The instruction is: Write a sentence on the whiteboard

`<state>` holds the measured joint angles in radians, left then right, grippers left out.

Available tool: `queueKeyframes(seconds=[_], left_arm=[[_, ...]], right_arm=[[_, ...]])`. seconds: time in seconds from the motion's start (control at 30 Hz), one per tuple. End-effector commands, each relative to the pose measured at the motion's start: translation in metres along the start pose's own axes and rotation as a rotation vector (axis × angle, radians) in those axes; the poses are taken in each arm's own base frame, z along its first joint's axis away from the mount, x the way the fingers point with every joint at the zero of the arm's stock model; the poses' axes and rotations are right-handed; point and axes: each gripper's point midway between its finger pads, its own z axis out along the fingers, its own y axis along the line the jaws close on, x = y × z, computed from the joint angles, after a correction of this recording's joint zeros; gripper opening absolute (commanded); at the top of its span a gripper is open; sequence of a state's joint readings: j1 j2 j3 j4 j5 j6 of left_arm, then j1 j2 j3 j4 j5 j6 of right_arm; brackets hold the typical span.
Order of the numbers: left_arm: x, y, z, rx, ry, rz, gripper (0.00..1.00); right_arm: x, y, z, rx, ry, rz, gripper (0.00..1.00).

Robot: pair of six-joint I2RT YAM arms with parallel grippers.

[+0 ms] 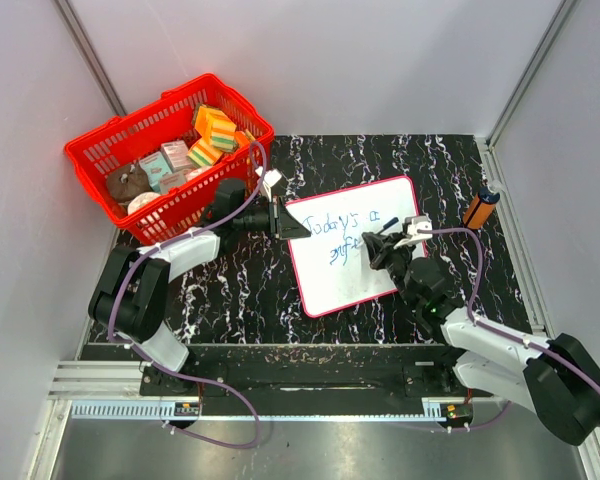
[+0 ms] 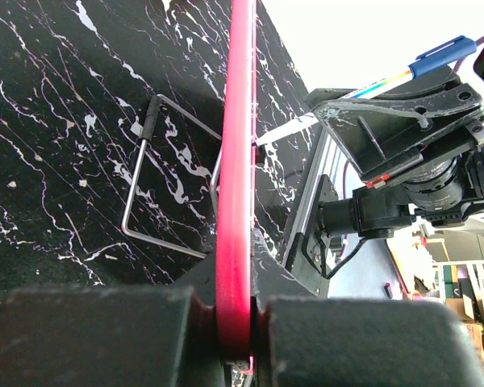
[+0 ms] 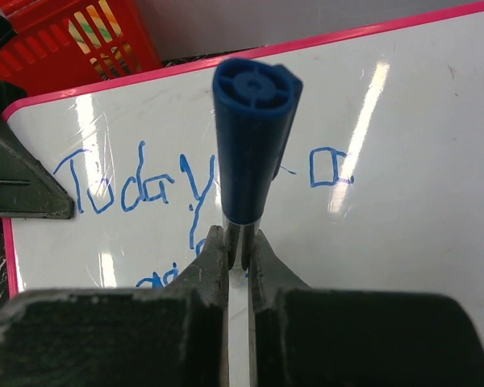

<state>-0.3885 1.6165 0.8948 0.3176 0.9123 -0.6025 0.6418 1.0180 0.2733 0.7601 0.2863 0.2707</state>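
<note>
The whiteboard point(image 1: 380, 210) stands tilted on the black marble table, white with a red-pink rim. The sentence point(image 1: 346, 226) is in blue: "Today's a", with a short second line below it. My left gripper point(image 1: 280, 216) is shut on the board's left edge. In the left wrist view that rim point(image 2: 235, 185) runs edge-on between the closed jaws of the left gripper point(image 2: 240, 316). My right gripper point(image 1: 382, 246) is shut on a blue marker point(image 3: 250, 137) held over the board's middle. The writing point(image 3: 129, 187) shows behind the right gripper point(image 3: 240, 242); the marker tip is hidden.
A red basket point(image 1: 170, 150) of boxes and sponges stands at the back left, close to the left arm. An orange cylinder point(image 1: 482, 208) lies right of the board. A bent metal wire frame point(image 2: 157, 185) at the board's back is its stand. Grey walls enclose the table.
</note>
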Motion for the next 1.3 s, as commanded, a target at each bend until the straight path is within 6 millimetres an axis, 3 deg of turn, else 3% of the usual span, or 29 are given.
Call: queueKeyframes(seconds=[0.0,0.2,0.7,0.9,1.07,1.27], left_arm=[[0.04,0.04,-0.002,-0.147,0.095,-0.003,0.0],[0.04,0.04,-0.003,-0.15,0.093,-0.002,0.0],[0.038,0.04,-0.003,-0.15,0.092,0.001,0.0],[0.038,0.04,-0.003,-0.15,0.092,0.001,0.0],[0.038,0.039,-0.002,-0.149,0.092,0.001,0.0],[0.038,0.039,-0.003,-0.15,0.092,0.004,0.0]], right_arm=[[0.007,0.0,-0.005,-0.012,0.023,0.028,0.0],[0.018,-0.001,-0.009,-0.014,0.056,0.034,0.0],[0.017,-0.018,-0.015,0.072,0.061,0.015,0.0],[0.005,-0.026,-0.014,0.122,0.023,-0.001,0.0],[-0.007,-0.018,-0.014,0.09,-0.005,0.006,0.0],[-0.049,0.0,-0.031,-0.008,-0.146,0.058,0.0]])
